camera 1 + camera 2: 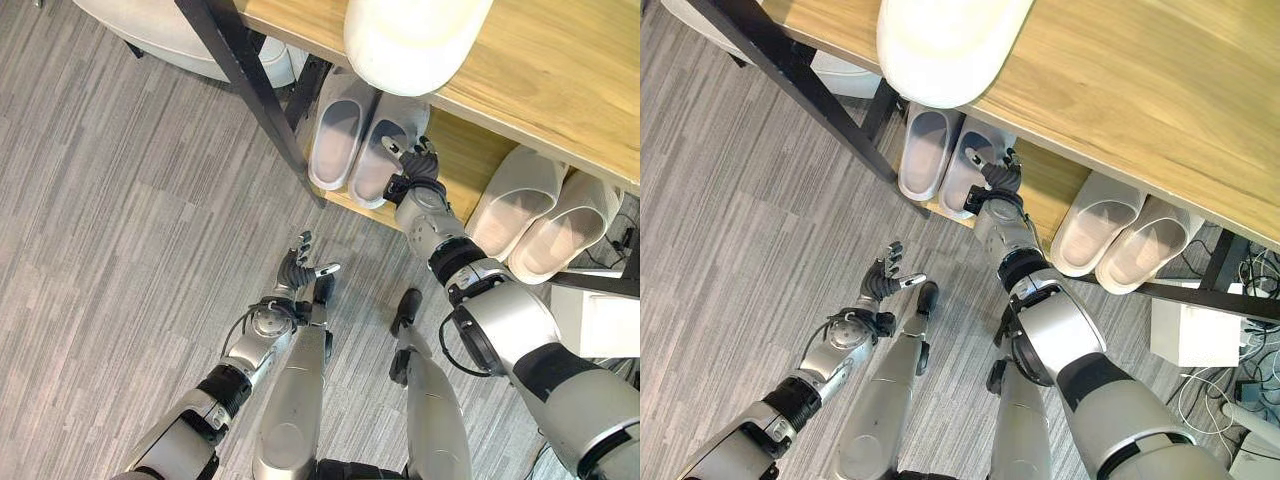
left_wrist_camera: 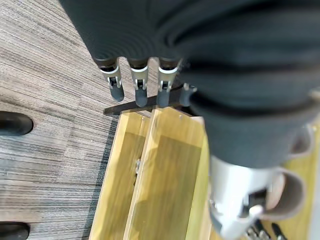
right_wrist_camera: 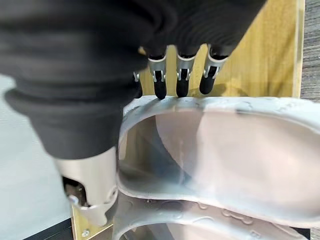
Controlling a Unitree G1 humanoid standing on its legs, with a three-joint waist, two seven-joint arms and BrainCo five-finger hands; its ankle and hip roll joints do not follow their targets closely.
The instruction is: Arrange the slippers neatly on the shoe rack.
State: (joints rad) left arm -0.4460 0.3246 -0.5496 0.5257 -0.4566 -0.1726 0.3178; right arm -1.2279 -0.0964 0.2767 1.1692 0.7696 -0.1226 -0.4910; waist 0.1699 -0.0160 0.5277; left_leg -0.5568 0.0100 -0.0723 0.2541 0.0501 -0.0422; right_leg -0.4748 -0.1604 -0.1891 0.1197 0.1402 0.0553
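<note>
Right hand [image 1: 418, 165] rests straight fingertips [image 3: 181, 86] on the slipper [image 1: 385, 150] rim on the rack [image 1: 470, 150]. Left hand [image 1: 298, 270] hangs open over the floor [image 1: 120, 200].

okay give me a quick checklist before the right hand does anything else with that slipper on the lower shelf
1. Right hand at the grey slipper: ok, fingertips on its edge.
2. Firm hold on it: no, the fingers look straight in the right wrist view.
3. Slipper lies beside its mate on the lower shelf: ok, side by side.
4. Second pair on the same shelf, apart from the hand: ok.
5. Left hand out of the way: ok, open above the floor.
</note>
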